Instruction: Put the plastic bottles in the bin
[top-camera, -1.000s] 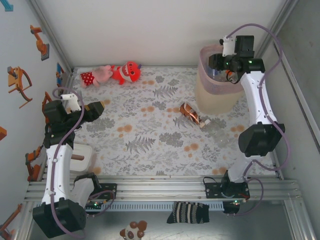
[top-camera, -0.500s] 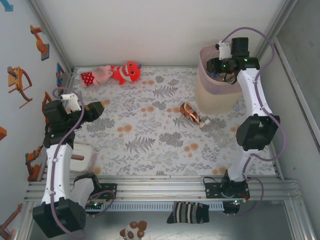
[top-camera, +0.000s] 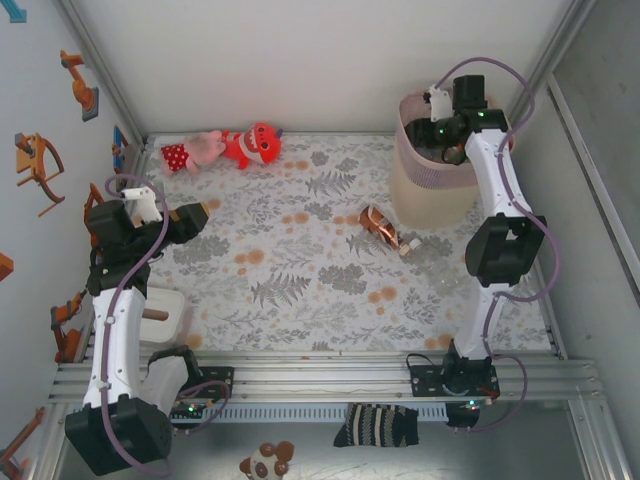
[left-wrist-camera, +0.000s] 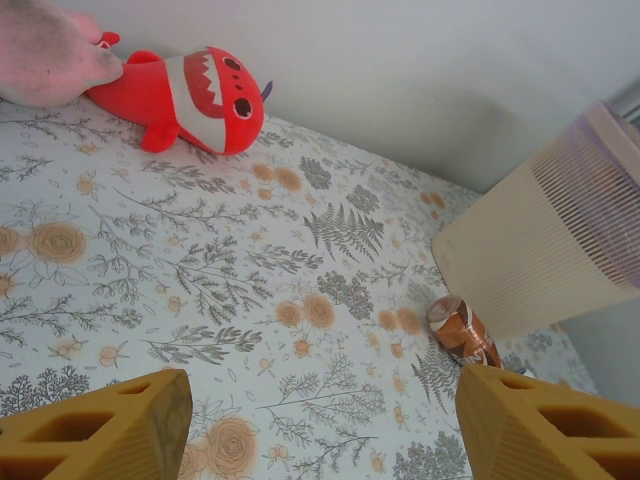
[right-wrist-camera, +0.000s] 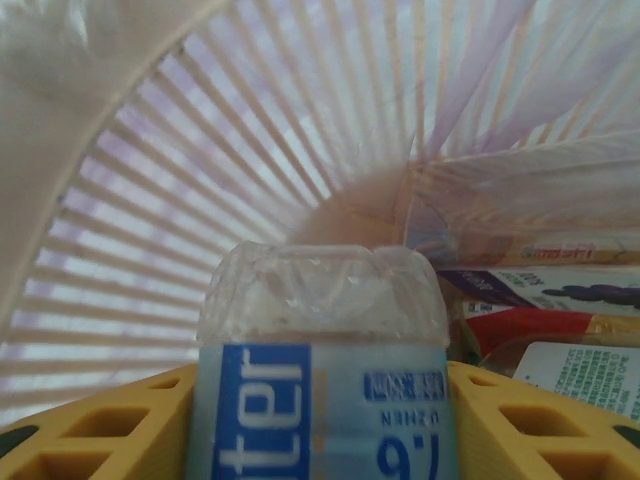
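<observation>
Sitting between fingers of right hand inside bin, blue-labelled bottle, grip uncertain

White arm links, black joint housings, lilac looping cables, yellow hollow-celled fingers.

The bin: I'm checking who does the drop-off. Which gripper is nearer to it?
Right. The right gripper is in the mouth of the bin with a clear blue-labelled bottle between its jaws; the left gripper hangs open across the table, near its left edge.
</observation>
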